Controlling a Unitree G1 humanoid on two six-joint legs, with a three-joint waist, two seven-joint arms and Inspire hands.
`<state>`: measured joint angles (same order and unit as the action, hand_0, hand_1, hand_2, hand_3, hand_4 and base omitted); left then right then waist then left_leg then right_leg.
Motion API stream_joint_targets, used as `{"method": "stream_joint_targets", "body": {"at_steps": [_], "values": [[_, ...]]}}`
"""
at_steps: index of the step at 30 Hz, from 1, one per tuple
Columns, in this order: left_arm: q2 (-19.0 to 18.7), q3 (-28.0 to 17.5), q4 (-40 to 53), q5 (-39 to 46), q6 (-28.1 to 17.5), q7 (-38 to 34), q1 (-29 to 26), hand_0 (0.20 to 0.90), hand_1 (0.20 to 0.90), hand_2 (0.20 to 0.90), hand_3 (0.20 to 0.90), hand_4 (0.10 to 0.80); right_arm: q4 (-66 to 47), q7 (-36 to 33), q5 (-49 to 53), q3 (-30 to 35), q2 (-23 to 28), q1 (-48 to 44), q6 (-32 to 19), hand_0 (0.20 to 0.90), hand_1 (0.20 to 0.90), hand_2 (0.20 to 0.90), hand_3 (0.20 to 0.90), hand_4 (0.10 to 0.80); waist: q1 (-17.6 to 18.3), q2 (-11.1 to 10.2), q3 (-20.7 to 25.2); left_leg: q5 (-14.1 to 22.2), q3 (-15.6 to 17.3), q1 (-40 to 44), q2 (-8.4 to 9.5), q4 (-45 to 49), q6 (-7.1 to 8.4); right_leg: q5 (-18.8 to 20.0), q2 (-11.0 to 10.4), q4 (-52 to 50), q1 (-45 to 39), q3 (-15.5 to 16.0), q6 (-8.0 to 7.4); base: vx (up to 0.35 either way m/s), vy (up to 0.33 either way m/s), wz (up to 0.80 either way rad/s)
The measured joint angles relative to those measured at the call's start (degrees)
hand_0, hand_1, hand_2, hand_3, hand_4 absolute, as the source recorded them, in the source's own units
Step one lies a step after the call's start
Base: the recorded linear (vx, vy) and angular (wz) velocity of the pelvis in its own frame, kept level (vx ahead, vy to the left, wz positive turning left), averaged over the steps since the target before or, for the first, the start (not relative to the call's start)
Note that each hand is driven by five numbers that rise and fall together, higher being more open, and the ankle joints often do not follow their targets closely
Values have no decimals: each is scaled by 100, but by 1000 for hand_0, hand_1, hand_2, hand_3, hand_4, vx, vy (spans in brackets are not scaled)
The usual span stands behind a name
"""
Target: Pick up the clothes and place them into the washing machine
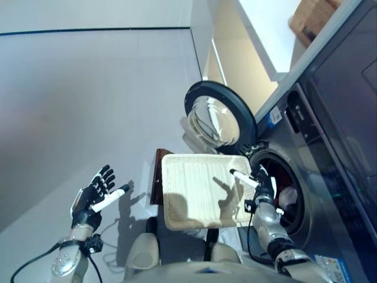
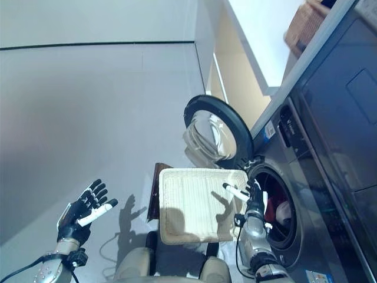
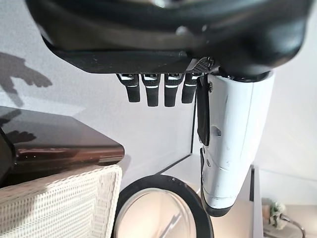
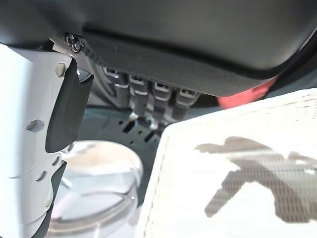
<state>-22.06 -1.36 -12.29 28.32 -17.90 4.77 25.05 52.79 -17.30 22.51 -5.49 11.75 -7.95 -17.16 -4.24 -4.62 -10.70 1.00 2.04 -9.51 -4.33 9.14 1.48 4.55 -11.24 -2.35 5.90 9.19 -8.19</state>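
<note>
Grey floor (image 1: 88, 88) surrounds an empty basket (image 1: 200, 191). Clothes (image 1: 288, 197) already lie inside the washer (image 1: 330, 135), door (image 1: 218, 115) open. Left robot hand (image 1: 94, 194) and right robot hand (image 1: 262, 183) are spread, holding nothing; loading looks done.

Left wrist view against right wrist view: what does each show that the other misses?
Only the left wrist view shows the dark brown stand under the basket and bare floor. Only the right wrist view shows a red garment past the open right robot hand. Both show the white wicker basket and the washer's round glass door; the left robot hand is open too.
</note>
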Motion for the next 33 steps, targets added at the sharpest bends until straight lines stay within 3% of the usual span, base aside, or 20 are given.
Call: {"method": "stream_joint_targets", "body": {"at_steps": [9, 16, 33], "values": [[174, -44, -258, -328, 0, -54, 220, 900, 900, 900, 900, 800, -64, 46, -390, 3, -83, 741, 210, 900, 900, 900, 900, 800, 30, -85, 503, -42, 125, 654, -14, -443, 73, 4, 32, 287, -525, -17, 6, 38, 25, -6], [387, -66, -416, -634, 6, -103, 494, 900, 900, 900, 900, 800, -1022, 587, -173, 101, -155, 1866, 103, 900, 900, 900, 900, 800, 62, -145, 870, -255, 233, 981, -44, -938, 110, 13, 66, 374, -573, -61, -5, 14, 25, -6], [572, 18, -808, -826, 23, -261, 277, 900, 900, 900, 900, 800, -854, 624, -67, 118, -268, 1967, 100, 900, 900, 900, 900, 800, 254, -143, 1112, -441, 412, 1459, -123, -1371, 149, 74, 152, 461, -768, -71, -19, -13, 16, -6]]}}
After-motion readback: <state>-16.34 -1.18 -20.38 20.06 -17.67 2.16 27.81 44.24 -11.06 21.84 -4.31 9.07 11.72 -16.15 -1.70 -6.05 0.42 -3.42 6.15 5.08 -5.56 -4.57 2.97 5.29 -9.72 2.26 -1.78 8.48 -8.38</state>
